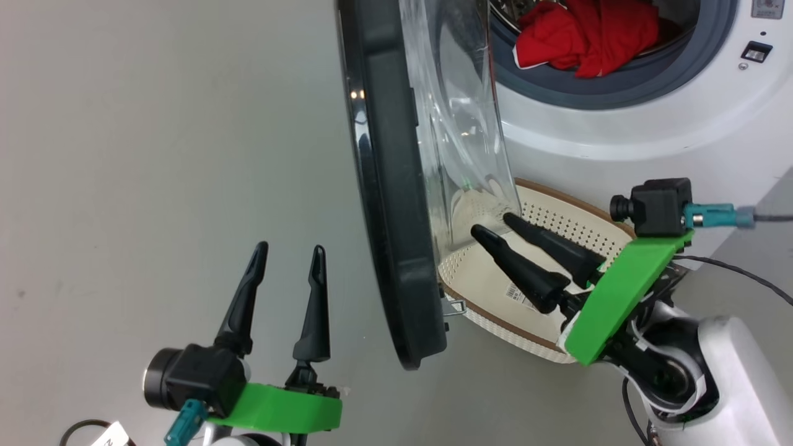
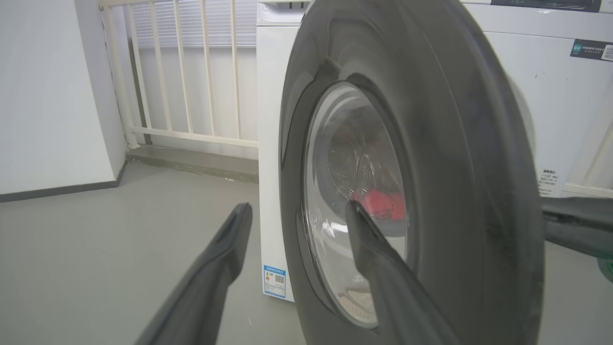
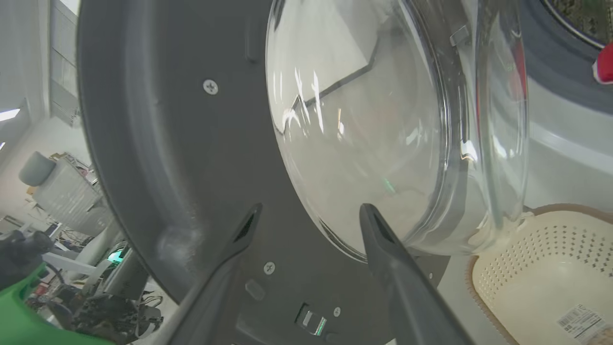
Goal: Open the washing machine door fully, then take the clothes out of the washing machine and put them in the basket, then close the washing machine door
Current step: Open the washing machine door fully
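Note:
The washing machine door (image 1: 396,204) stands edge-on and partly open, its glass bowl (image 1: 458,124) bulging toward the washing machine (image 1: 619,124). Red clothes (image 1: 588,31) lie in the drum. The cream basket (image 1: 557,229) sits on the floor below the opening, partly behind the bowl. My right gripper (image 1: 492,224) is open over the basket, empty, tips close to the bowl. From the right wrist, my right gripper (image 3: 311,210) faces the door's inner side (image 3: 158,143) and the bowl (image 3: 364,134). My left gripper (image 1: 291,248) is open, left of the door. My left gripper (image 2: 298,207) points at the door's outer face (image 2: 459,158).
Grey floor (image 1: 155,155) stretches to the door's left. A white railing (image 2: 191,72) and a wall (image 2: 48,96) stand beyond the machine's side, which carries a blue label (image 2: 274,280). A latch (image 3: 311,322) sits on the door's inner rim. Cluttered equipment (image 3: 62,191) shows behind.

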Available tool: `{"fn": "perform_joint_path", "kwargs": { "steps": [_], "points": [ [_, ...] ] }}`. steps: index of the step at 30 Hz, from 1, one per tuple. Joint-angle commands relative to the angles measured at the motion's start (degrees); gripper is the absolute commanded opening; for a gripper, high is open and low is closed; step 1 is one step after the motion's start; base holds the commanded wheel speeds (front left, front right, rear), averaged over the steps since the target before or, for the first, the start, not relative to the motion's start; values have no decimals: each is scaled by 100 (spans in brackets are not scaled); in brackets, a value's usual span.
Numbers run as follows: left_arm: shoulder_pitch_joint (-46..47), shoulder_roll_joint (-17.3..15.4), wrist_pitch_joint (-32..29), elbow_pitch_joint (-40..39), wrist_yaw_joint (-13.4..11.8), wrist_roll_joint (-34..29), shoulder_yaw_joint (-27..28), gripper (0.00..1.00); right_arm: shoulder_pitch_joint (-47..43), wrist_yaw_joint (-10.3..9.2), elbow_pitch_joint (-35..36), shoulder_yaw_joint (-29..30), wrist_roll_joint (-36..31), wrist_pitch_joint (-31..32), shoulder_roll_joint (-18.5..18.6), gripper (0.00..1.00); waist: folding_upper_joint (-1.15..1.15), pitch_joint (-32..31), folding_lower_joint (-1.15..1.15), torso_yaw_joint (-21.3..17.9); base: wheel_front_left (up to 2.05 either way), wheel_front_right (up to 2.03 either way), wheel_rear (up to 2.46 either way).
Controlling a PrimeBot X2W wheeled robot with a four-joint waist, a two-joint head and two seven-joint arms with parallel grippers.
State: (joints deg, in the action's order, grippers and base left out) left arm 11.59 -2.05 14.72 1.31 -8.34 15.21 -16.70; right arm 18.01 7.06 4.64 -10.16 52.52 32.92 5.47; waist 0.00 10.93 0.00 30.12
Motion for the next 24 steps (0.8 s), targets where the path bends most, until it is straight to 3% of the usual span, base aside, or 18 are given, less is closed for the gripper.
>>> {"fn": "perform_joint_path", "kwargs": {
  "steps": [1,6,13,24],
  "points": [
    [-2,-83,28,-173,-51,-23,209,100,-17,43,265,-123,-237,-120,-9,100,0,3,0,-12,0,0,0],
    [-34,-83,28,-207,-94,13,206,100,-209,43,592,-276,-1403,-974,147,100,0,-1,0,-46,0,0,0],
    [-105,-83,28,-274,-156,52,271,100,-438,43,476,-252,-2727,-2269,201,100,0,-37,0,-102,0,0,0],
    [-189,-83,28,-310,-164,-35,278,100,-733,43,-89,275,-4500,-3923,-163,100,0,-56,0,-163,0,0,0]
  ]
}}
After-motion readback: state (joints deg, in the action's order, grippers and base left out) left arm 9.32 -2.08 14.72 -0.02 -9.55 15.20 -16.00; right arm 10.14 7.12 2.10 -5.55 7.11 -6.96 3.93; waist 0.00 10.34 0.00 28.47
